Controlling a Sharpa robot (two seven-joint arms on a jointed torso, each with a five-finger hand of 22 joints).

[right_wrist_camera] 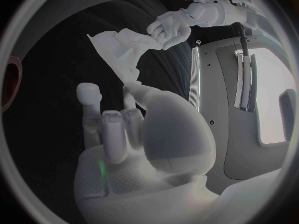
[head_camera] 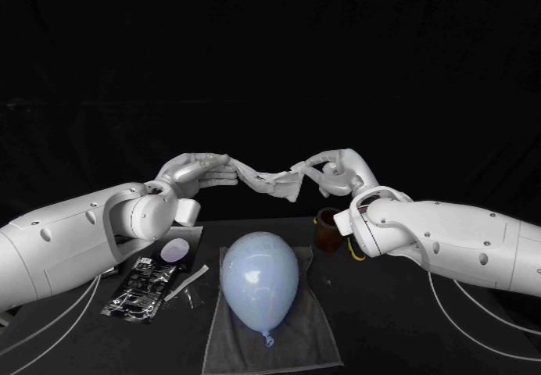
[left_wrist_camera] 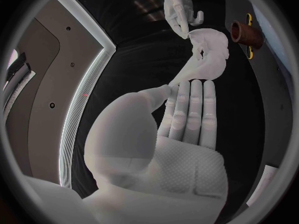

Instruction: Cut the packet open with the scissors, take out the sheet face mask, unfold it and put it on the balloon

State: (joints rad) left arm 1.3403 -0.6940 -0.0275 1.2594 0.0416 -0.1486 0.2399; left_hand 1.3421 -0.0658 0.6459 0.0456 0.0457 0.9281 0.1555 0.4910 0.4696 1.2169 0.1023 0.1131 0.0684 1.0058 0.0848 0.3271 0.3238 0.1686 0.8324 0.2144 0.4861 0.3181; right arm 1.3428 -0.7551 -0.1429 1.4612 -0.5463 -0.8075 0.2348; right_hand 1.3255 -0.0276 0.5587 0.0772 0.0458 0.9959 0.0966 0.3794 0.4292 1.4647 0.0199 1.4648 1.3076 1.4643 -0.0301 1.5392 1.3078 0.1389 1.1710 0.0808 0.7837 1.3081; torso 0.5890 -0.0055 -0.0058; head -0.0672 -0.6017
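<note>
Balloon (head_camera: 260,281) lies in the middle of the table (head_camera: 389,316) while your left hand (head_camera: 203,173) and right hand (head_camera: 334,175) each pinch the crumpled sheet mask (head_camera: 274,178), mid-unfolding; next, likely pull it flat.

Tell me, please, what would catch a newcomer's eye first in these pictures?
The crumpled sheet face mask draws the eye first, held up in the air between the left hand and the right hand, each gripping one end. Below it, the pale blue balloon lies on a grey cloth in the middle of the table.
</note>
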